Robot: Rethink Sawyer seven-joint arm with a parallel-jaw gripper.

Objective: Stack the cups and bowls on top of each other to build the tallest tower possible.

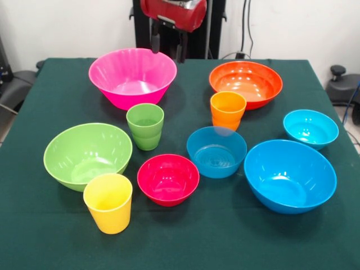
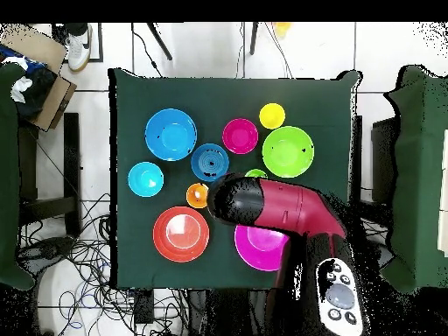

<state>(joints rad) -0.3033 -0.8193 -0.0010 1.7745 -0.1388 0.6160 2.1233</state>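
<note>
Jaws spread, holding nothing, above middle of table, all cups and bowls empty, unstacked

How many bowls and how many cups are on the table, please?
Bowls: 7, namely pink, orange, light green, large blue, red, two smaller blue.
Cups: 3, namely green, orange, yellow.
Total: 10

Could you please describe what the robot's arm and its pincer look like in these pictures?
The arm is a thick, rounded, glossy red shell with a bulbous black end section over the table. Near the base sits a pale grey oval panel with dark round buttons. In the front view the red housing has a silvery band on top, and the pincer beneath shows as two short, dark, straight prongs.
</note>
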